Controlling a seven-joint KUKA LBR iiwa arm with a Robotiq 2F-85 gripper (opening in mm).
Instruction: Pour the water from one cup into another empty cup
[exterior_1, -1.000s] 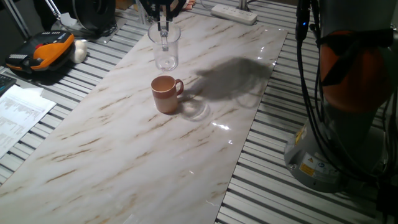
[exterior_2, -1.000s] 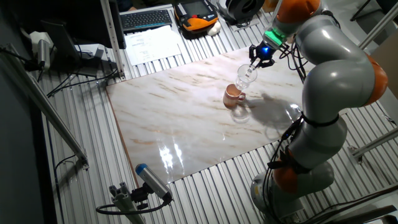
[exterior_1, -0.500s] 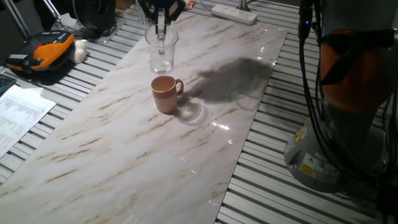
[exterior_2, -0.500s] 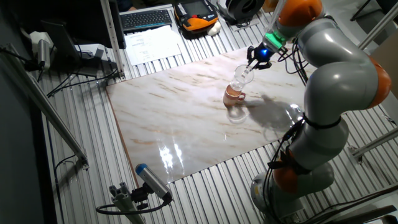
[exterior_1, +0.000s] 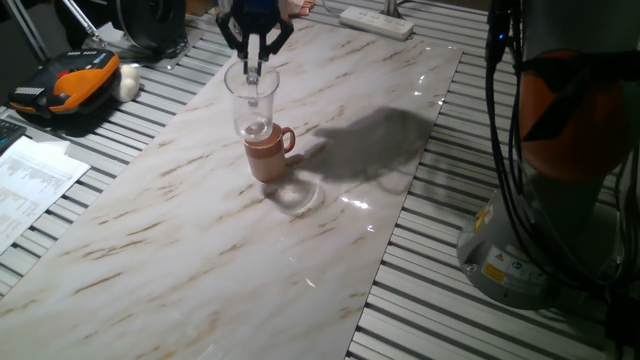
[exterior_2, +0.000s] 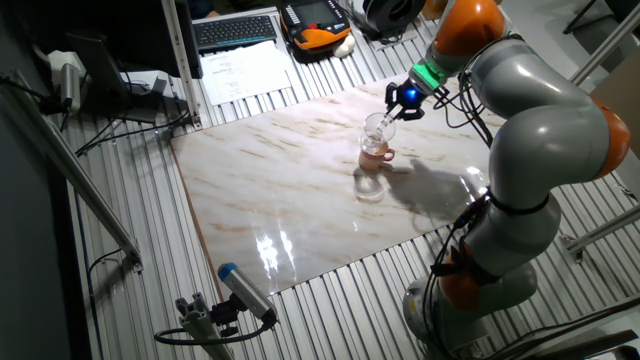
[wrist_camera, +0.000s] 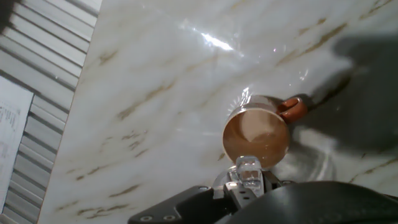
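Observation:
The transparent glass cup (exterior_1: 251, 103) hangs upright in the air with my gripper (exterior_1: 252, 72) shut on its handle from above. A little clear water (exterior_1: 257, 128) shows faintly at its bottom. Just below and in front of it the brown empty cup (exterior_1: 268, 157) stands upright on the marble top, its handle to the right. In the other fixed view the glass cup (exterior_2: 377, 128) hovers right over the brown cup (exterior_2: 376, 155), under the gripper (exterior_2: 390, 113). The hand view looks down into the brown cup (wrist_camera: 256, 138), with clear glass (wrist_camera: 249, 168) pinched in the gripper (wrist_camera: 247, 183).
The marble board (exterior_1: 200, 240) lies on a slatted table. A white power strip (exterior_1: 377, 20) sits at its far end. An orange-black device (exterior_1: 70, 85) and papers (exterior_1: 30, 180) lie to the left. The robot base (exterior_1: 530, 240) stands at the right.
My gripper has carried the glass cup from behind the brown cup toward the front, until it hovers directly over the brown cup. The brown cup has not moved.

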